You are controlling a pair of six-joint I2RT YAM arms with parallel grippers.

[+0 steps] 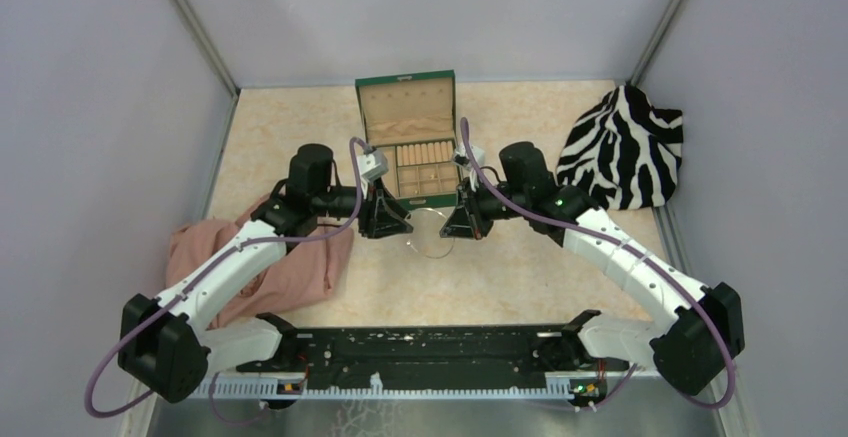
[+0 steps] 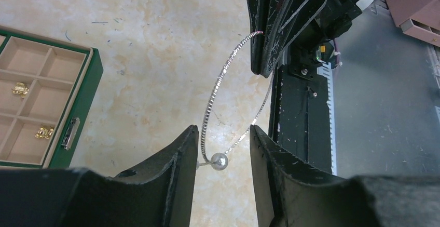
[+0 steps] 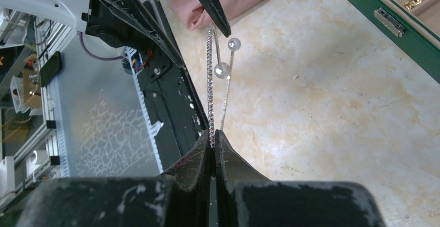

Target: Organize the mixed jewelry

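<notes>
**Silvery wire hoop (image 2: 214, 89) pinched at one side, straddled at the other**

The wire hoop is held in the air over the table (image 1: 520, 267), just in front of the green jewellery box (image 2: 88, 99) and between the two arms. One side is clamped by the right gripper (image 3: 214, 141), whose jaws are pressed together on the wire with no gap visible. At the opposite side, the ball end (image 2: 219, 160) is framed by the left gripper (image 2: 223, 133). Its jaws are set apart, one on each side of the wire.

The hoop is probably kept off the table because so thin a wire is hard to lift when it lies flat. The straddling pose is judged to be the start of a handover or a second grip, so that the hoop can be steadied and carried to the box. In two compartments of the box, gold-coloured pieces (image 2: 44, 132) are seen lying.

Whether the left fingers touch the wire cannot be told. Most of the box is cut off in both wrist views. In the top view the hoop is reduced to a faint line, so its tilt is hard to judge.
</notes>
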